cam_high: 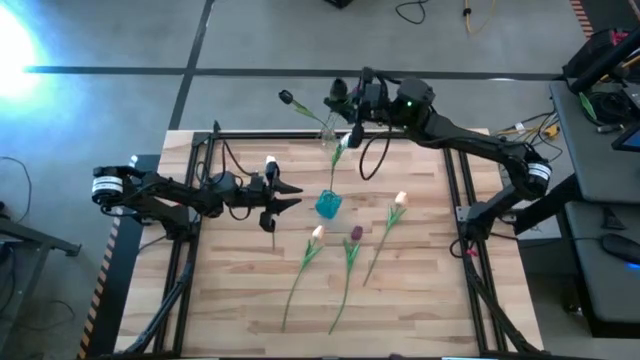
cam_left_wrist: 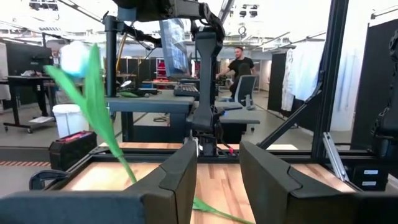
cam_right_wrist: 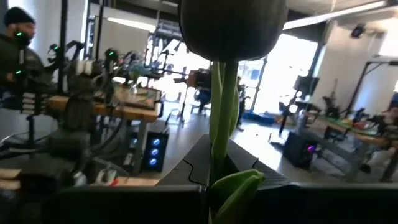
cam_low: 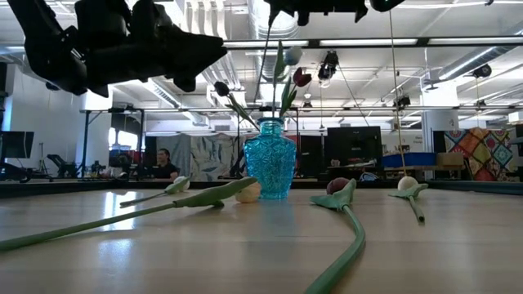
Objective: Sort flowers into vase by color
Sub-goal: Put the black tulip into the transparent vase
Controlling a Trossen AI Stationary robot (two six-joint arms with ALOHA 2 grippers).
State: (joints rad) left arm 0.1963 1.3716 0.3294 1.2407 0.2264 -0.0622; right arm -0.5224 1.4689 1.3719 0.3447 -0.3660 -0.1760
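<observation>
- The right gripper (cam_high: 347, 100) is at the far edge of the worktop (cam_high: 240, 290), above and behind the vases. In the right wrist view its fingers are closed on the green stem of a dark tulip (cam_right_wrist: 231, 28), whose head stands just in front of the camera.
- The left gripper (cam_high: 283, 196) hangs above the left middle of the worktop, to the left of the blue vase (cam_high: 329, 206). Its fingers (cam_left_wrist: 183, 171) stand narrowly apart and hold nothing that I can see. A white tulip (cam_high: 270, 163) shows just beside it, but I cannot tell if it is held.
- In the low view the blue vase already carries one flower, with a white head (cam_low: 302, 78).
- A clear vase (cam_high: 328, 135) seems to stand behind the blue one near the far edge; it is difficult to see.
- Three flowers lie on the worktop in front of the blue vase: a peach tulip (cam_high: 317, 234), a maroon tulip (cam_high: 356, 234) and a cream tulip (cam_high: 400, 199).
- My judgement of the risks: the long stem can miss the narrow neck of a vase when it comes down, or it can push the flower already inside. The stem can also turn between the fingers, because the head is heavy. A vase may tip over if the stem presses on its rim.
</observation>
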